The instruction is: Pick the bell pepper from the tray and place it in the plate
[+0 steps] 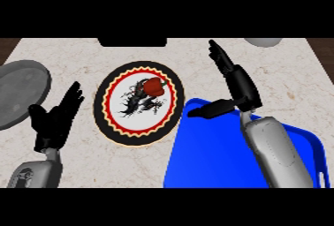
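Sitting on the plate, the bell pepper looks dark red.

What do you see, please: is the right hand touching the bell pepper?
Apart. The head view shows bare plate and counter between the bell pepper and the right hand.

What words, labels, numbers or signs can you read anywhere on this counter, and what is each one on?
None: no words, numbers, brands or labels can be read here.
The plate carries only a black drawing and a red and yellow zigzag band, no letters.
The blue tray and the grey dish at the left edge are plain.
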Tool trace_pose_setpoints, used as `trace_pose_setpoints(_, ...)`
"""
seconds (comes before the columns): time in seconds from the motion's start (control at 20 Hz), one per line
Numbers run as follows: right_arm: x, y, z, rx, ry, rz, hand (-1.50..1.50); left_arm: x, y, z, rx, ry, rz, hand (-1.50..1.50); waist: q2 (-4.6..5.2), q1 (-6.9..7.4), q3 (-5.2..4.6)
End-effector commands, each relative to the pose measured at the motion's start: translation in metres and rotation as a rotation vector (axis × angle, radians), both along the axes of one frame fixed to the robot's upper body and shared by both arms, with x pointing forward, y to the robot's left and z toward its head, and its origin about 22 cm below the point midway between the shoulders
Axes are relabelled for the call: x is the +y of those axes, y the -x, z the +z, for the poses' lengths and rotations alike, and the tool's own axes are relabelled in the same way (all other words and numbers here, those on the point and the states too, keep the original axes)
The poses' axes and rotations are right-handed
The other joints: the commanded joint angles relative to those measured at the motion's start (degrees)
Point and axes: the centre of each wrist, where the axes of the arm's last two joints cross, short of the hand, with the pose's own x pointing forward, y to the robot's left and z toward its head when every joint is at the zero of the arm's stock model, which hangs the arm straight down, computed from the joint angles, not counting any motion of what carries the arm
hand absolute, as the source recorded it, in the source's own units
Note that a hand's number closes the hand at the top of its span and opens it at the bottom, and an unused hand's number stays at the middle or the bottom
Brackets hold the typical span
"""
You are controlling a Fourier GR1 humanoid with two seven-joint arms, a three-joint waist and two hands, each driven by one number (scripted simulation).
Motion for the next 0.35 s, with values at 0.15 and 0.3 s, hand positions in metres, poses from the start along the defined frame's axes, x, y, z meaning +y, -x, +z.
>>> trace_pose_setpoints(0.15, -0.021, 0.0, -0.01, 0.021, 0.079, -0.039, -1.5, 0.004, 0.0, -0.009, -0.023, -0.012, -0.006, 0.0, 0.0, -0.09, -0.01)
trace_pose_setpoints(0.3, -0.035, -0.001, -0.014, 0.03, 0.096, -0.031, -1.5, -0.004, 0.007, 0.005, 0.005, 0.015, -0.005, 0.0, -0.02, 0.04, 0.01)
